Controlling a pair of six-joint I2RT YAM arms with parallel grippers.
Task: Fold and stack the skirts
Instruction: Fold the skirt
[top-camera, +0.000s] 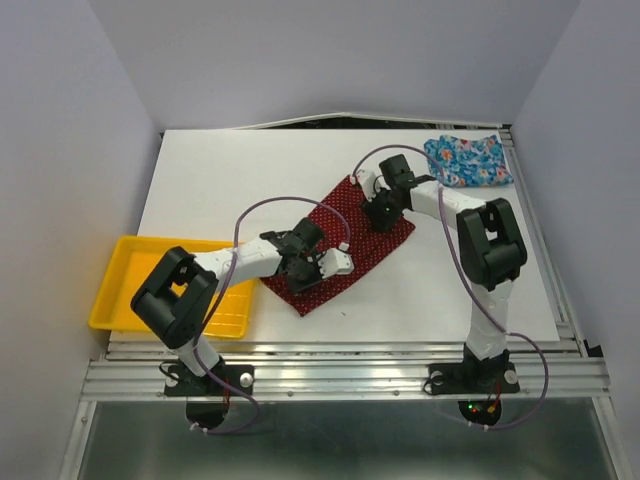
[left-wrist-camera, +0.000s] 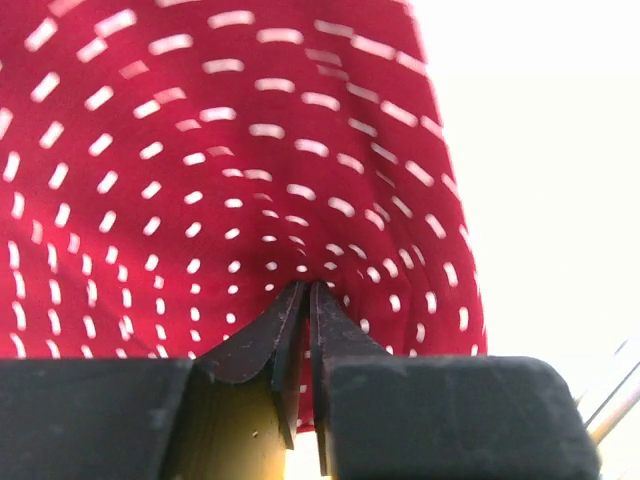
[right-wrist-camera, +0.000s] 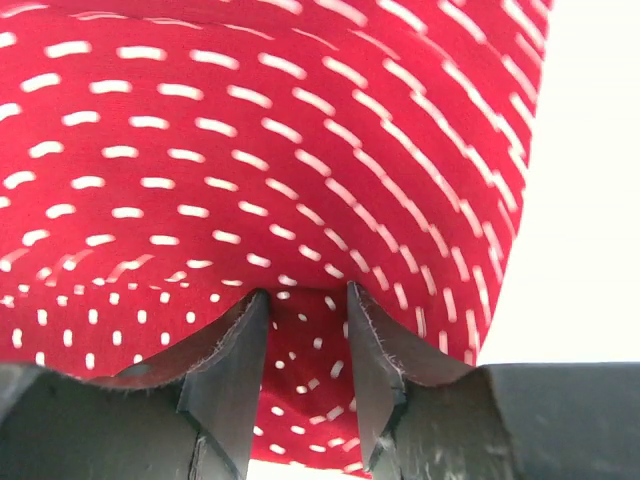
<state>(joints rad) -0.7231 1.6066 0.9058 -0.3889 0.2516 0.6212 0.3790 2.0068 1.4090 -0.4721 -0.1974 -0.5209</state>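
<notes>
Two skirts show overhead: the red dotted skirt mid-table, the blue floral skirt at the far right. Up close, I see the left gripper starting to open on red cloth. The right gripper straddles a ridge, jaws slightly apart; whether it grips I cannot tell.

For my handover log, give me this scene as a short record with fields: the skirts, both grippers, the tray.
red skirt: laid out at centre, under both grippers
blue skirt: crumpled at far right corner, untouched
left gripper: starting to open on red skirt
right gripper: jaws apart, red cloth between them
yellow tray: near left edge, no skirt in it
</notes>
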